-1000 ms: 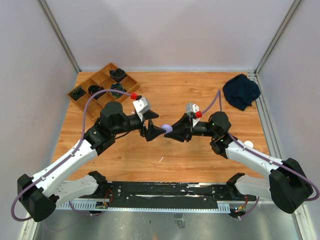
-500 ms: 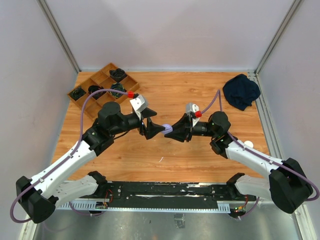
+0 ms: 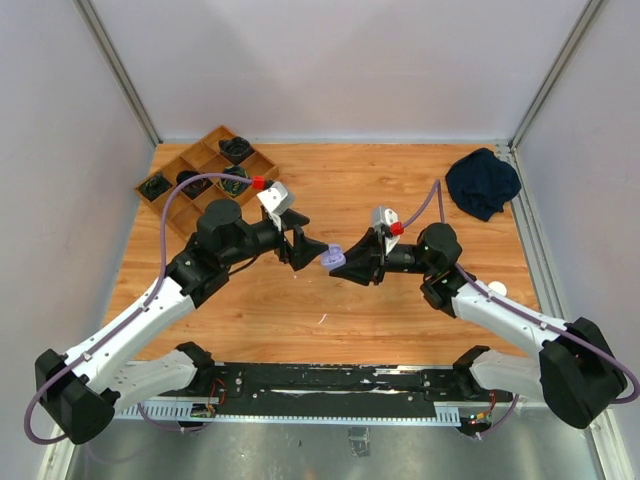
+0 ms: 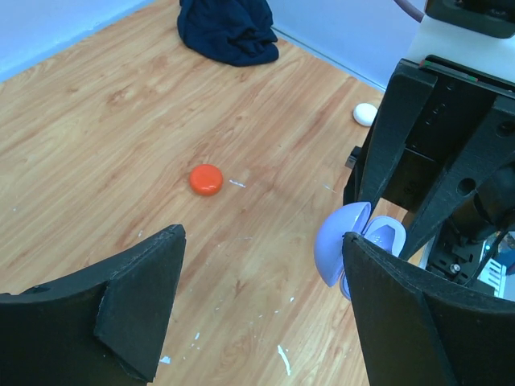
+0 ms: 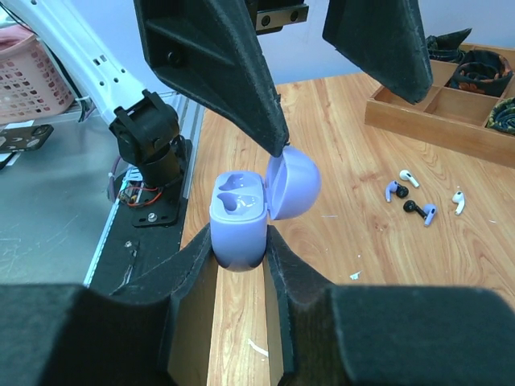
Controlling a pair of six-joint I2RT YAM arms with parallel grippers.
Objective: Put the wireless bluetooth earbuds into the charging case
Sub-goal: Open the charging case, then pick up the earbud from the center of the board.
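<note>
My right gripper (image 5: 239, 245) is shut on the base of a lavender charging case (image 5: 238, 219), held upright above the table. Its lid (image 5: 293, 183) stands open and both wells are empty. The case also shows in the top view (image 3: 333, 259) and the left wrist view (image 4: 354, 244). My left gripper (image 4: 261, 241) is open and empty, just left of the case with its right finger close by the lid; in the top view it (image 3: 310, 248) faces my right gripper (image 3: 345, 264). Several tiny earbuds lie on the wood: a lavender one (image 5: 393, 190), white ones (image 5: 409, 178) (image 5: 458, 201) and a dark one (image 5: 418, 210).
A wooden divided tray (image 3: 205, 165) with dark items sits at the far left. A dark cloth (image 3: 482, 182) lies at the far right. A round orange case (image 4: 206, 178) and a white case (image 4: 364, 113) lie on the table; the white one also shows by the right arm (image 3: 497, 289).
The case lid has flipped open. My left gripper has moved a little toward the back of the table, its finger still at the lid. The right gripper has held its place.
</note>
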